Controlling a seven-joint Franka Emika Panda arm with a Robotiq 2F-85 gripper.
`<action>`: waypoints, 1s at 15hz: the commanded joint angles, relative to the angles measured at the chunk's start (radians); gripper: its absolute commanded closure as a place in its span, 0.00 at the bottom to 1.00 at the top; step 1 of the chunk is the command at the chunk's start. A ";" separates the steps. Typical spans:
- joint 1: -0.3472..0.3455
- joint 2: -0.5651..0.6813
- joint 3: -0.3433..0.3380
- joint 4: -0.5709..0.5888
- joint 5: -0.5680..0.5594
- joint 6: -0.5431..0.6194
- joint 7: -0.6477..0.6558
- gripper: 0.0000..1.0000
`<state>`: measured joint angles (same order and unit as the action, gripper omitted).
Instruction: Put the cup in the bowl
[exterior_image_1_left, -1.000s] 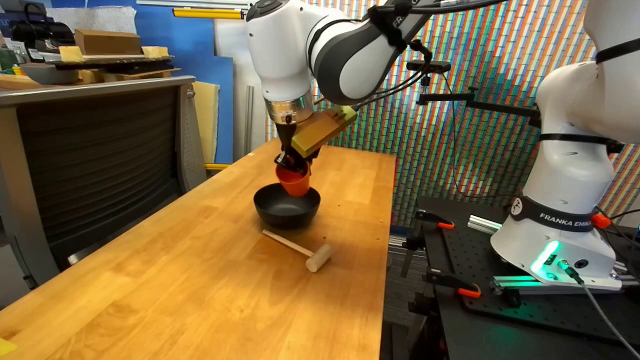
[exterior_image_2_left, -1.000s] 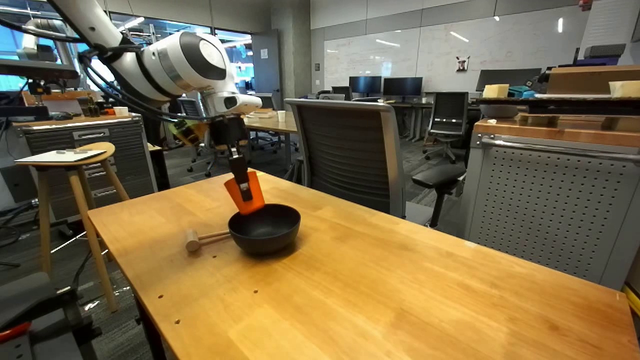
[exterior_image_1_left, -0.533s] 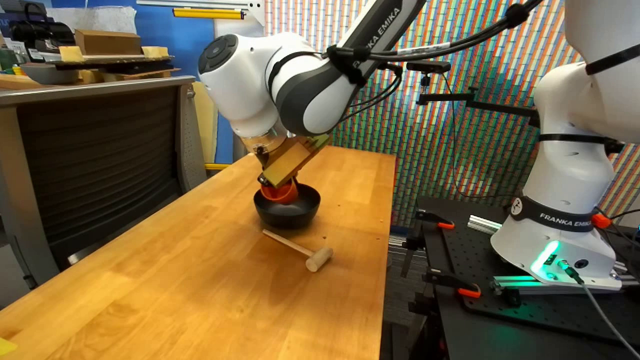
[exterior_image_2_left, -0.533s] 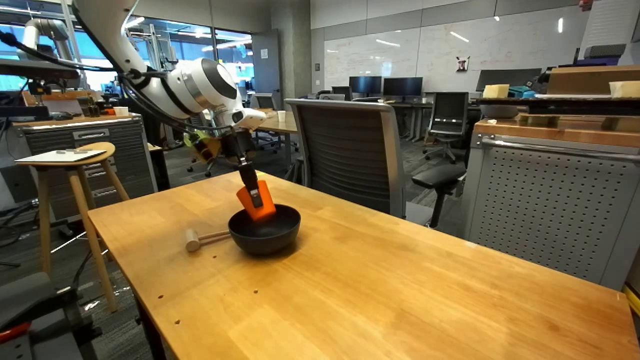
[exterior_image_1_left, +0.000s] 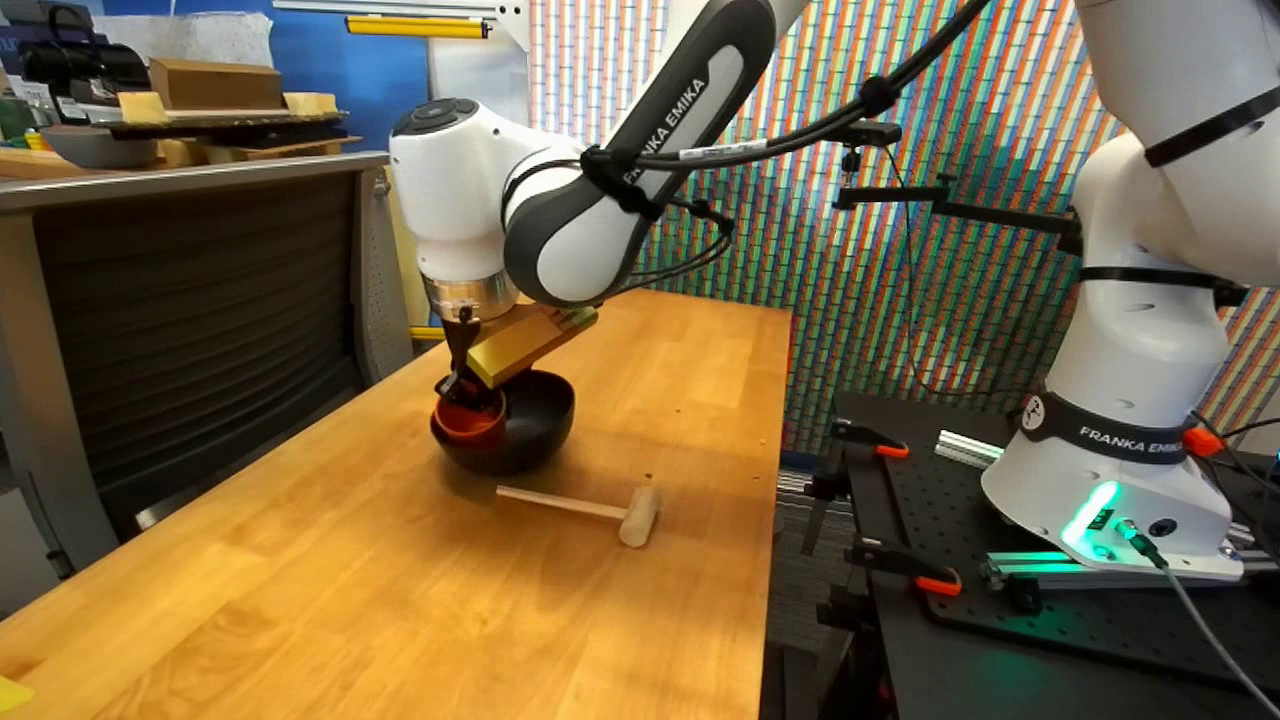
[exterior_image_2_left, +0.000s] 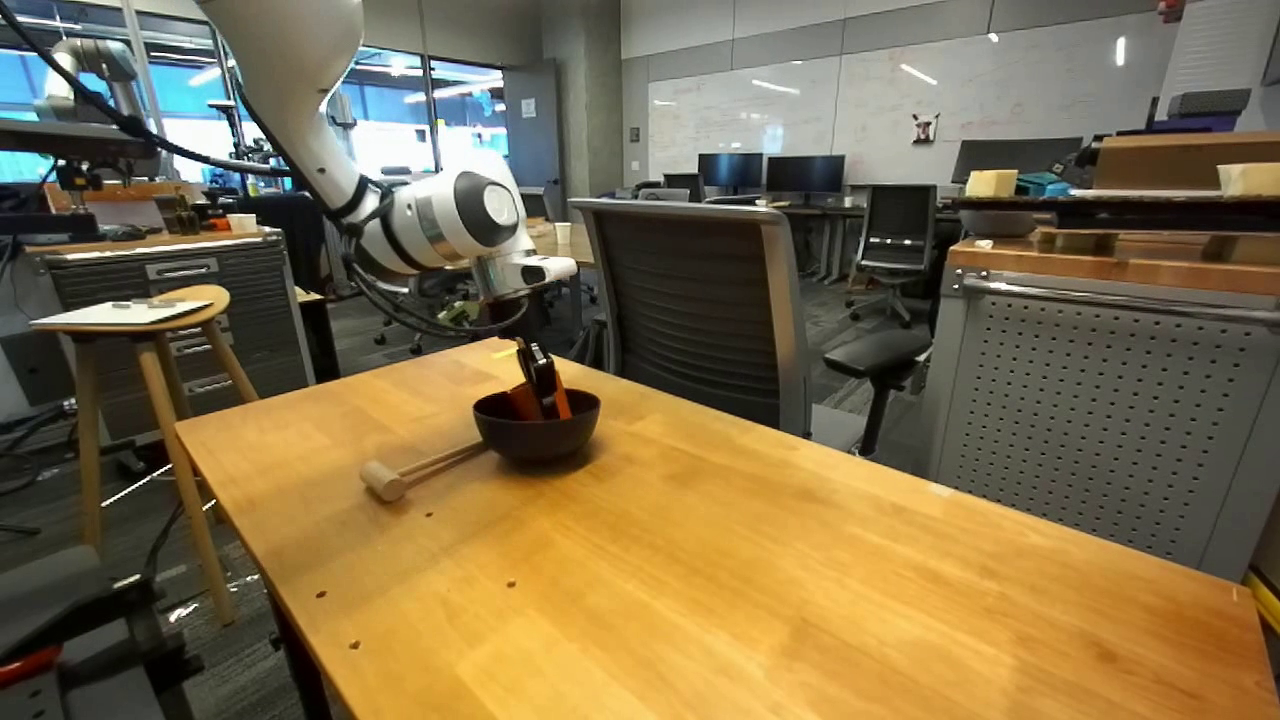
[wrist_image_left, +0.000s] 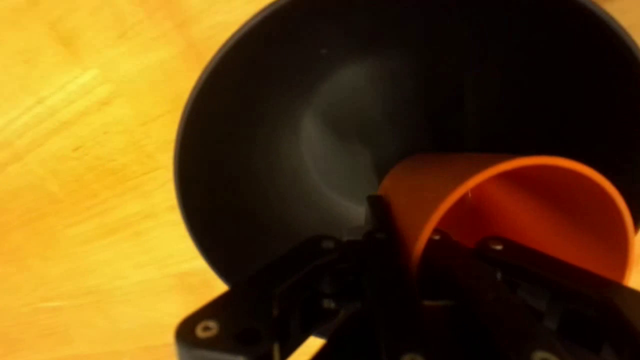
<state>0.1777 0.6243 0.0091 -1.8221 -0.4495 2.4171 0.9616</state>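
The orange-red cup (exterior_image_1_left: 476, 424) is tilted inside the black bowl (exterior_image_1_left: 542, 405), against the bowl's side wall. In an exterior view (exterior_image_2_left: 522, 402) part of the cup sticks up above the rim of the bowl (exterior_image_2_left: 540, 442). My gripper (exterior_image_1_left: 466, 392) reaches down into the cup's mouth from above. In the wrist view my gripper (wrist_image_left: 407, 220) is shut on the near wall of the cup (wrist_image_left: 430, 182). One finger is outside the wall and one is inside. The bowl (wrist_image_left: 250, 125) fills most of that view. The cup's base is hidden in the exterior views.
A light wooden mallet (exterior_image_1_left: 600, 508) lies on the table (exterior_image_1_left: 420, 580) beside the bowl, its handle end close to the bowl. It also shows in an exterior view (exterior_image_2_left: 385, 481). An office chair (exterior_image_2_left: 690, 310) stands at the table's edge behind the bowl.
The gripper has lowered the cup into the bowl. The bowl has slid towards the chair side, and it looks slightly tipped. The mallet has turned a little. The gripper has stayed on the cup.
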 joint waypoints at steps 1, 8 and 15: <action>-0.068 0.016 0.040 -0.017 0.190 0.128 -0.210 0.99; -0.101 0.042 0.107 -0.004 0.509 0.157 -0.584 0.62; 0.118 -0.095 -0.053 -0.070 0.359 0.045 -0.459 0.08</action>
<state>0.1799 0.6361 0.0559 -1.8413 0.0001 2.5262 0.4115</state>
